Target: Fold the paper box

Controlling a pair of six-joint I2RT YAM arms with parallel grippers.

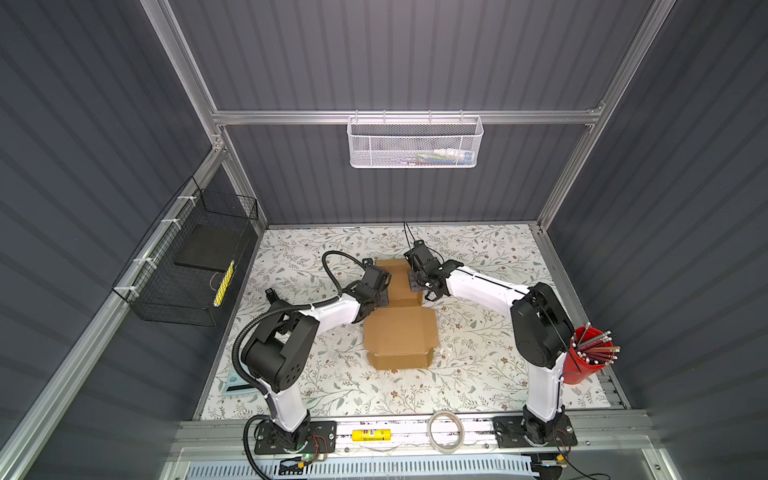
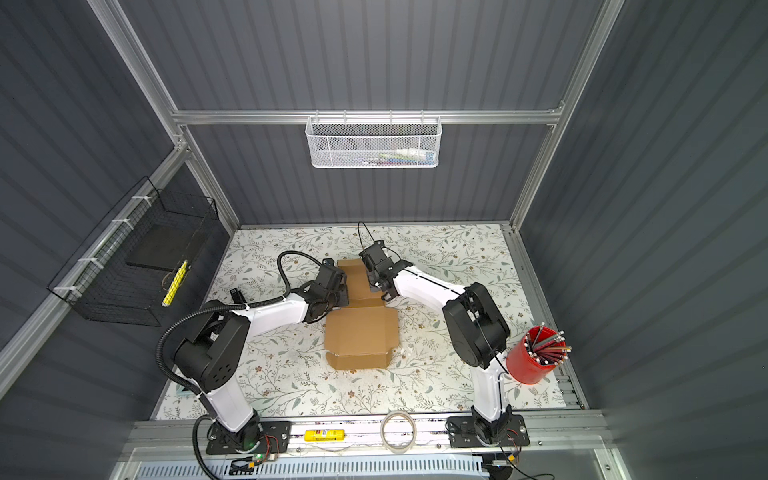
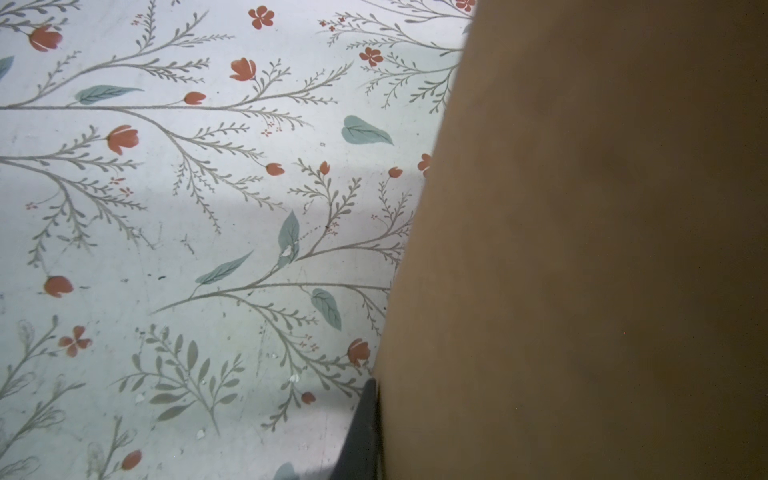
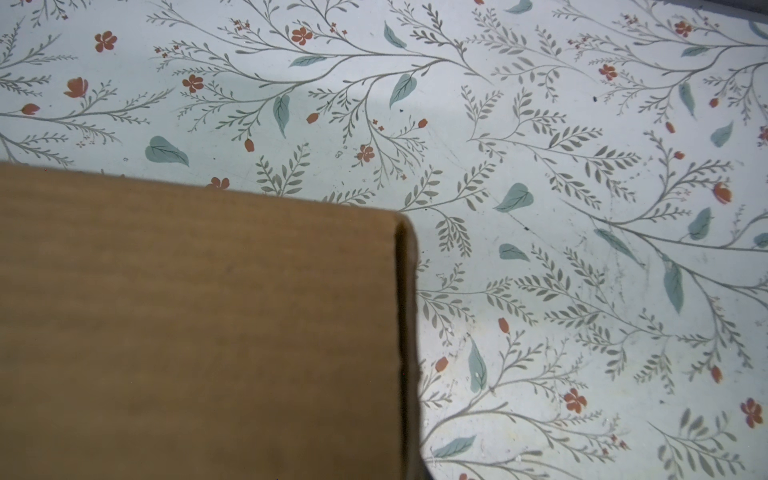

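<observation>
Brown corrugated sheet = the paper box [image 1: 401, 328], mid-counter [image 1: 478, 374], long axis running from the near edge toward the far edge. Near half: flat panel with a short flap strip at its near end, nothing touching it. Far half: partly formed, an arm on each side.

Left end effector [image 1: 384, 291] is at the far half's left side. Its wrist view shows one dark finger [image 3: 363, 428] flush against a cardboard face, with the opposite finger hidden. Cannot tell whether it is clenched or released.

Right end effector [image 1: 415, 284] is at the right side, clenched. Its fingers are out of its wrist view, where a doubled-over wall edge [image 4: 405, 332] runs to the frame's bottom. A pinch on that wall is likely, not confirmed.

Step, by my reading: setting up the far half's side walls. Next move calls for both walls held upright together while the near panel comes over.

Not resolvable: the slits, the far half's interior (arms cover it), the wall angle.
</observation>
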